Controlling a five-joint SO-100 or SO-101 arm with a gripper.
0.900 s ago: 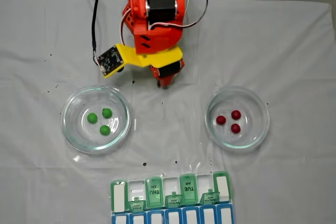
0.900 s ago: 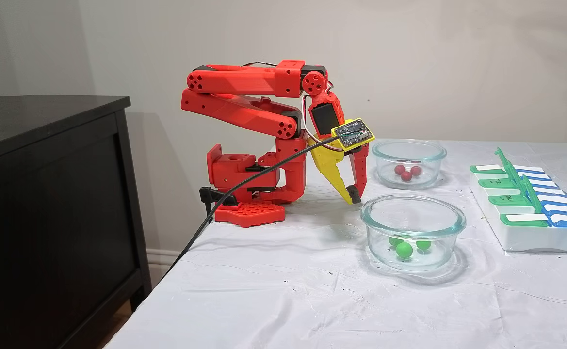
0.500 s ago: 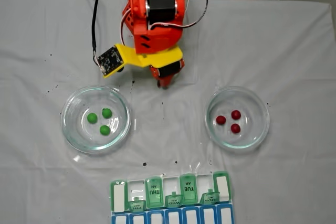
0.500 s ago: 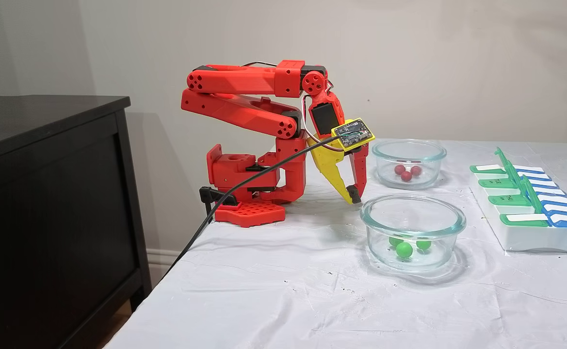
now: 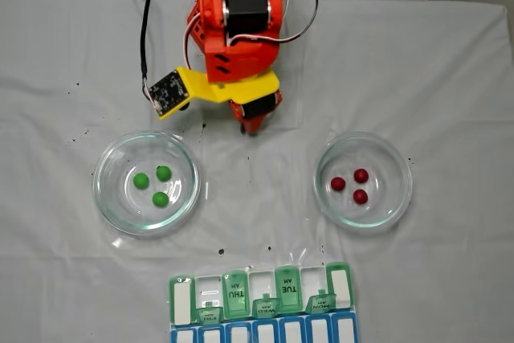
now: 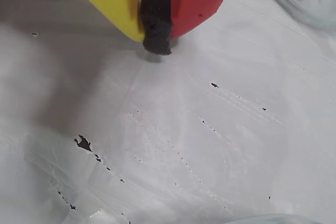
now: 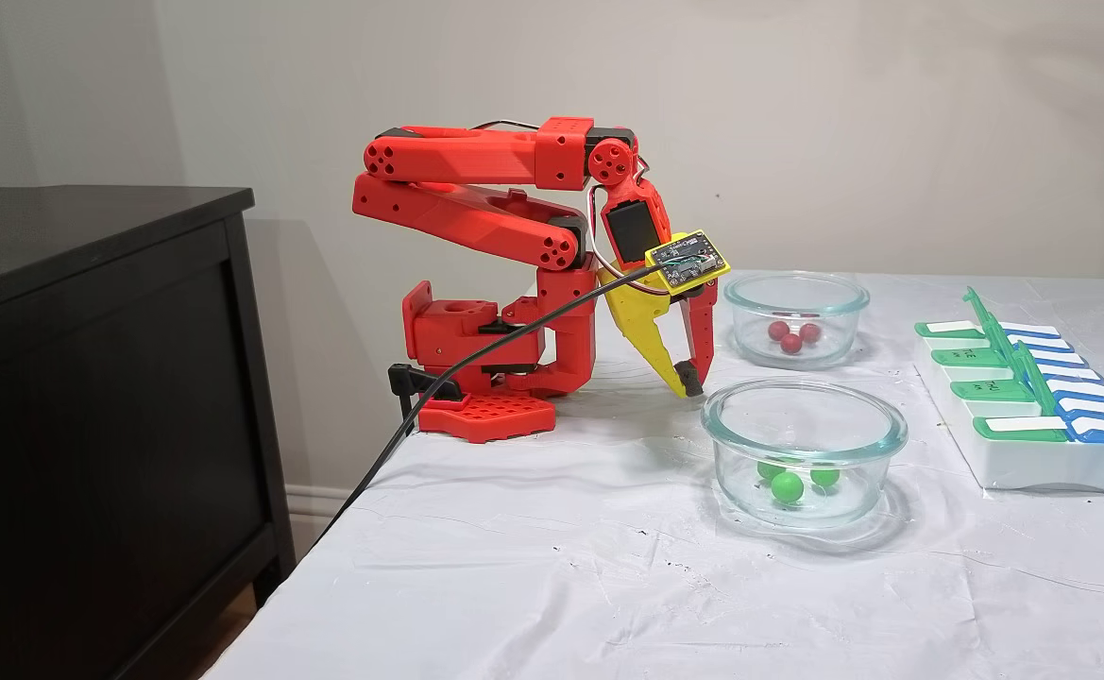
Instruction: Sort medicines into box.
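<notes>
While hand (image 6: 156, 27) sits closed, empty, glass dishes (image 5: 146, 182) flank it.

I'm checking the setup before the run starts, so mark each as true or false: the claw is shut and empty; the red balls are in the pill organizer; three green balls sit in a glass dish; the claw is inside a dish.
1. The claw is shut and empty. True.
2. The red balls are in the pill organizer. False: they lie in a glass dish.
3. Three green balls sit in a glass dish. True.
4. The claw is inside a dish. False: it hangs over the bare tablecloth between the dishes.
</notes>
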